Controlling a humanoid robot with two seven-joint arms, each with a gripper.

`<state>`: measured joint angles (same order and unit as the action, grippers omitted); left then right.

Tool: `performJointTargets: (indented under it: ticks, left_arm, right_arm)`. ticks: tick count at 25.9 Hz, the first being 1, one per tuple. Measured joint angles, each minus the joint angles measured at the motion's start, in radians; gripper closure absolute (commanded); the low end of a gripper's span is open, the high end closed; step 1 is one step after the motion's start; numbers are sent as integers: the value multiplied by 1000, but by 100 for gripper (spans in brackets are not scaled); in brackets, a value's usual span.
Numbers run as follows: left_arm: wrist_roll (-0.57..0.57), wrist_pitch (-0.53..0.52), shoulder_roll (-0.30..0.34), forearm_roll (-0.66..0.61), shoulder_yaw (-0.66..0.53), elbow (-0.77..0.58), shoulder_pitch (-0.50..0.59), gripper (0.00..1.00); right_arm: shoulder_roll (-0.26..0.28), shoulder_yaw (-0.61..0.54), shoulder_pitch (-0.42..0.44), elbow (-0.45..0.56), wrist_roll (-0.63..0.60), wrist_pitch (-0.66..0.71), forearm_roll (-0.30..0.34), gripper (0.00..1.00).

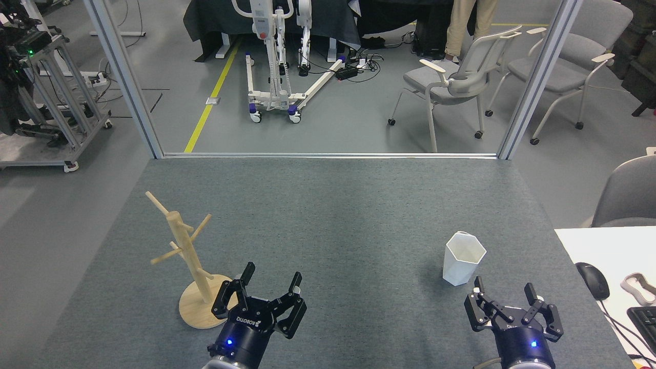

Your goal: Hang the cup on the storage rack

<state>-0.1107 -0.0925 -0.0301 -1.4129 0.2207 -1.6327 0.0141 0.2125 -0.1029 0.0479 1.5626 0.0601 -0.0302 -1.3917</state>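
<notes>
The white faceted cup (463,259) stands upright on the grey felt table, right of centre, its hexagonal mouth facing up. The storage rack (187,261), a light wooden mug tree with angled pegs and a round disc base, stands at the left. My left gripper (272,278) is open with nothing between its fingers, just right of the rack's base near the front edge. My right gripper (504,290) is open too, just below and slightly right of the cup, not touching it.
The grey table (328,215) ends at a metal frame at the back. A white desk (610,256) with a black mouse (593,280) and a keyboard adjoins on the right. Chairs, a wheeled lift and a person's legs stand beyond.
</notes>
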Motion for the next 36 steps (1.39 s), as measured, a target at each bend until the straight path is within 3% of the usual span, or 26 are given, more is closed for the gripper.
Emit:
performJointTargets:
  ticks: [10, 21, 36]
  left_arm:
    - [9, 10, 1, 6, -1, -10, 0, 0]
    - [8, 13, 1, 8, -1, -56, 4, 0]
    - [6, 11, 1, 8, 0, -56, 4, 0]
  right_arm:
    - [10, 14, -10, -39, 0, 2, 1, 1]
    - [30, 112, -199, -349, -7, 8, 10, 1]
    - [59, 155, -406, -611, -10, 4, 14, 1]
